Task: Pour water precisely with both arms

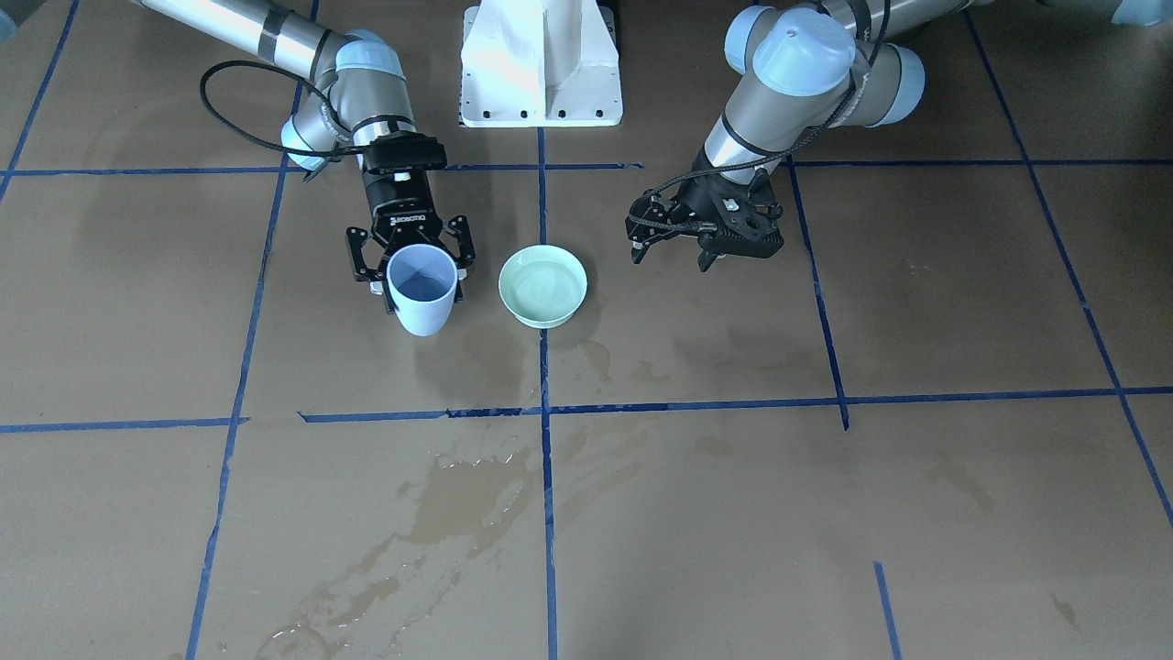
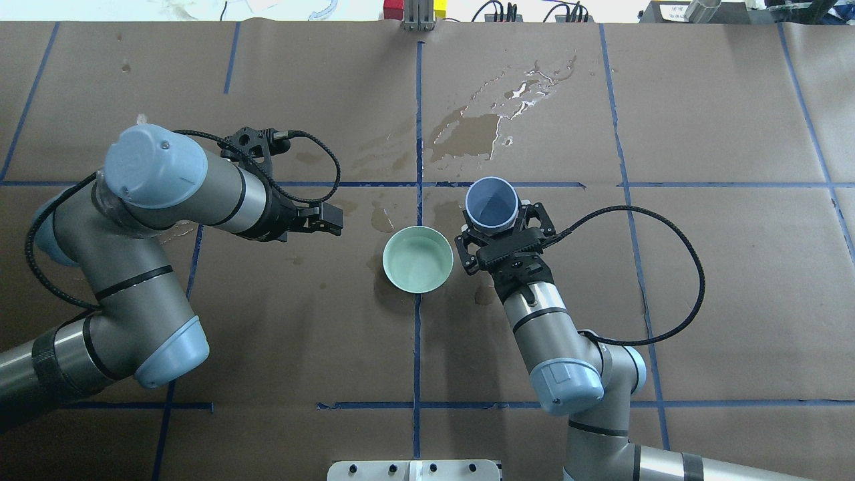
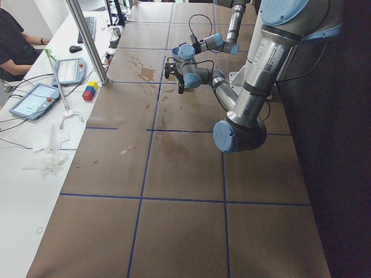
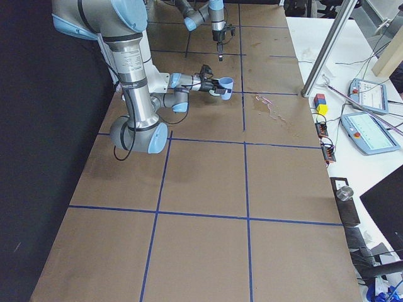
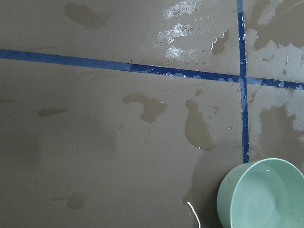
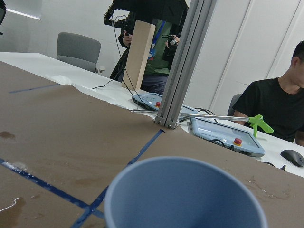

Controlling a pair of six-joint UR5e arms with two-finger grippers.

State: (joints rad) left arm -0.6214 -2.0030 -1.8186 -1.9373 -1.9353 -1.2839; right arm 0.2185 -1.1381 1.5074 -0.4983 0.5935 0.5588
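Note:
My right gripper (image 1: 417, 266) is shut on a pale blue cup (image 1: 422, 291), held about upright well above the table beside a mint-green bowl (image 1: 542, 285). The cup also shows in the overhead view (image 2: 492, 202) and fills the bottom of the right wrist view (image 6: 185, 194). The bowl (image 2: 418, 258) stands on the centre tape line, and its inside has a faint glossy sheen of water. My left gripper (image 1: 671, 257) is open and empty on the bowl's other side, tilted down over the table. The left wrist view shows the bowl (image 5: 266, 194) at its lower right.
Wet patches of spilled water (image 2: 481, 127) darken the brown paper beyond the bowl, with smaller drops (image 5: 197, 126) near it. The white pedestal (image 1: 541, 64) stands at the robot's side. An aluminium post (image 3: 87, 40), tablets and seated operators are along the far edge.

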